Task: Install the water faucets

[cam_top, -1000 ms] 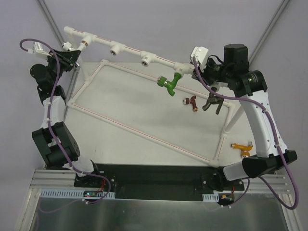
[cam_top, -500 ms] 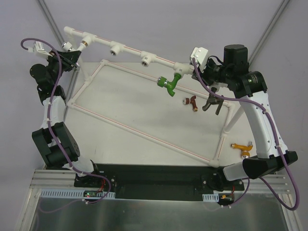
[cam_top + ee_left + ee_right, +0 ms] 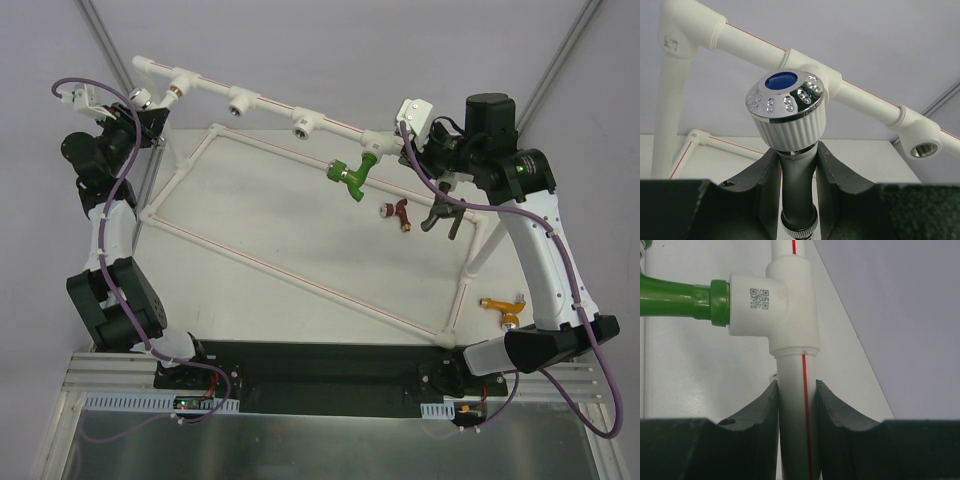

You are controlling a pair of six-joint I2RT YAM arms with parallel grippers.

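My left gripper [image 3: 797,175] is shut on the grey-white stem of a white faucet [image 3: 786,110] with a ribbed chrome-topped handle and a blue dot. It holds the faucet right at the leftmost tee of the white pipe frame [image 3: 270,105], seen in the top view [image 3: 143,98]. My right gripper [image 3: 796,405] is shut on the frame's pipe [image 3: 796,385] just below a tee. The green faucet [image 3: 675,301] is screwed into that tee and also shows in the top view [image 3: 350,172]. Dark red [image 3: 398,212] and orange [image 3: 505,305] faucets lie on the table; a dark grey one is fitted to the frame's top pipe.
Two tees with bare metal sockets [image 3: 240,103] [image 3: 303,125] sit along the top pipe; one shows in the left wrist view [image 3: 922,142]. The frame's lower rectangle [image 3: 300,275] lies across the table. The frame's right leg [image 3: 487,245] stands near the right arm.
My left wrist has turned a little at the leftmost tee with the white faucet, and its cable has swung to the right. The right arm and the loose faucets have not moved.
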